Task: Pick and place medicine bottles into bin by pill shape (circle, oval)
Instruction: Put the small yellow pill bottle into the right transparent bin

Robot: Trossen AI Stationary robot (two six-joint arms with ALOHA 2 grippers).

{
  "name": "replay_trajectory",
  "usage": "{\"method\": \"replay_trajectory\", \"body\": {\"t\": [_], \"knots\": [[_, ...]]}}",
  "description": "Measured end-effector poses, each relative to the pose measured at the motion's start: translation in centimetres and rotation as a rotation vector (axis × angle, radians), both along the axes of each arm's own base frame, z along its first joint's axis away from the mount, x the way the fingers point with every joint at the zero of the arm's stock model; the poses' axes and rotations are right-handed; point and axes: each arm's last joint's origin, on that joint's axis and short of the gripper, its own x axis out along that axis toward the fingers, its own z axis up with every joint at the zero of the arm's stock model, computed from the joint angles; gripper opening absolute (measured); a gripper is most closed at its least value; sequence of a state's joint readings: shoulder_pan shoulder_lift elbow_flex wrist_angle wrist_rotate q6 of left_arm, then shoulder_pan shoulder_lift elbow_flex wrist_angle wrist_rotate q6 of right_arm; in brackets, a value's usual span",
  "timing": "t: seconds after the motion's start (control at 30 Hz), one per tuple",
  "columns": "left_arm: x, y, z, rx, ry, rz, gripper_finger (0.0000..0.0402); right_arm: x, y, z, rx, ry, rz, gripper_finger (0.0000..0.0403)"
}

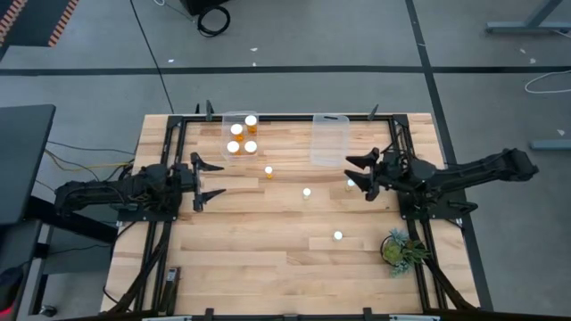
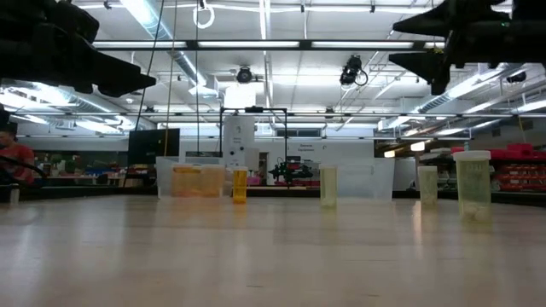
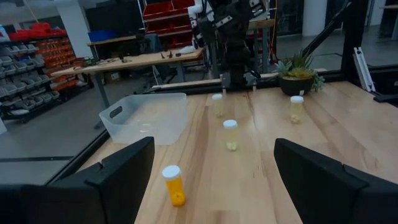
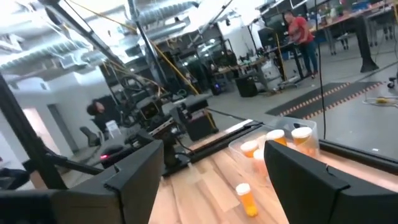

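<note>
Four medicine bottles in clear tub at table's far edge; four loose mid-table, one nearer front right. Second tub alongside. Left gripper open, holding nothing, left side. Right gripper open, holding nothing, right side.

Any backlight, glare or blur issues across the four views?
Low view: ceiling lights behind leave both grippers, left and right, as black silhouettes; the table carries a soft sheen. High view: even light, bottle caps glow white. Left wrist view: own fingers dark and soft. Right wrist view: tilted, room looks smeared, fingers dark.
</note>
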State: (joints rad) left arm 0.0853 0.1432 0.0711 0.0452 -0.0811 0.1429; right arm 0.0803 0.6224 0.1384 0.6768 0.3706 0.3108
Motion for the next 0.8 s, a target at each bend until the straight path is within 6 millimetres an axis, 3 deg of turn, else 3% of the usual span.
{"method": "replay_trajectory", "body": {"t": [0.2, 0.43, 0.8], "knots": [[0.0, 0.0, 0.0, -0.001, 0.0, 0.0, 0.0341, 2.7, 0.1, 2.8, -0.034, 0.083, -0.031, 0.0284], [0.0, 0.0, 0.0, -0.027, -0.004, 0.001, 0.0341, 6.9, -1.0, 6.2, -0.058, 0.315, -0.11, 0.0284], [0.0, 0.0, -0.1, -0.027, 0.008, 0.001, 0.0341, 11.8, -4.4, 8.4, -0.025, 0.547, -0.104, 0.0284]]}}
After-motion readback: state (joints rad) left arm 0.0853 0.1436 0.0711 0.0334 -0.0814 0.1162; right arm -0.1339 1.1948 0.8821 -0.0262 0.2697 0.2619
